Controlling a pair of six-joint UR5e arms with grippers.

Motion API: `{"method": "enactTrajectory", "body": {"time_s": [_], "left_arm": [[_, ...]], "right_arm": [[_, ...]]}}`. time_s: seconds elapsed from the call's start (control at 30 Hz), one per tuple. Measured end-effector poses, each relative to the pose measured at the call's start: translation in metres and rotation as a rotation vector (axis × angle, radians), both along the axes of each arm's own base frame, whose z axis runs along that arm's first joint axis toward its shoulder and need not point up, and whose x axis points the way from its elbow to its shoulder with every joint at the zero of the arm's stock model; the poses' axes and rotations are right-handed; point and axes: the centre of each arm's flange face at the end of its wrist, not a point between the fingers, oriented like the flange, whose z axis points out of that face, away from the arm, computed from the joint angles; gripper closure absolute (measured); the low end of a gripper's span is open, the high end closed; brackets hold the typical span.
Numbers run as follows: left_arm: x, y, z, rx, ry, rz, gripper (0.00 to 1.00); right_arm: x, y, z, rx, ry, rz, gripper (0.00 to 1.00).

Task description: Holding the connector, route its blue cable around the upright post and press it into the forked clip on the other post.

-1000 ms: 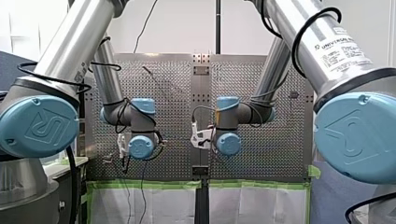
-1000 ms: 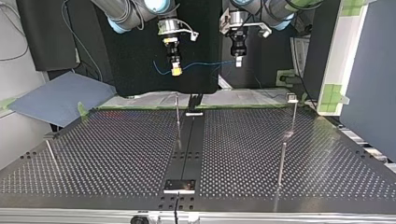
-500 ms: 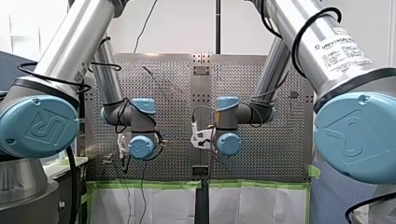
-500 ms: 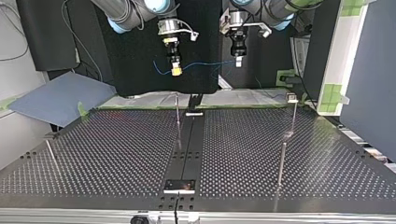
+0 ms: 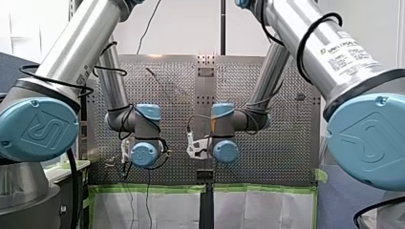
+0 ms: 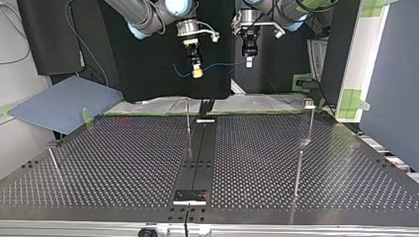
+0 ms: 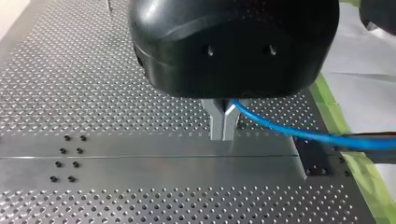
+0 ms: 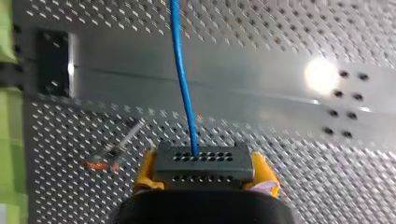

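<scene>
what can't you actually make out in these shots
- Forked clip: top view, the upright posts are too thin and small to show which carries it.
- My left pincer and my right pincer: front view, both hidden behind the blue wrist joints.
- Blue cable: right wrist view, far end cut off by the picture's edge.
- Small object beside the connector: right wrist view, too blurred to name.

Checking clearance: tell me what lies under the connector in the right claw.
Perforated table and its plain centre strip, the blue cable running over them. The connector itself covers the spot straight beneath.
</scene>
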Motion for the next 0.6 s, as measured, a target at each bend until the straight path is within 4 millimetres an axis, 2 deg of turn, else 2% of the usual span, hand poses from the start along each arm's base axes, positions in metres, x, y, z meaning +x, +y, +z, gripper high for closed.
{"method": "enactTrajectory", "body": {"time_s": [0.27, 0.43, 0.6], "left_arm": [[0.000, 0.000, 0.000, 0.010, 0.000, -0.001, 1.00], [0.000, 0.001, -0.001, 0.012, 0.002, 0.006, 1.00], [0.001, 0.002, 0.008, 0.002, -0.002, 0.020, 1.00]], "right_arm": [[0.013, -0.007, -0.024, 0.021, 0.026, 0.005, 1.00], [0.009, -0.004, -0.052, 0.052, 0.062, 0.005, 1.00], [0.004, -0.003, -0.080, 0.084, 0.099, -0.010, 1.00]]}}
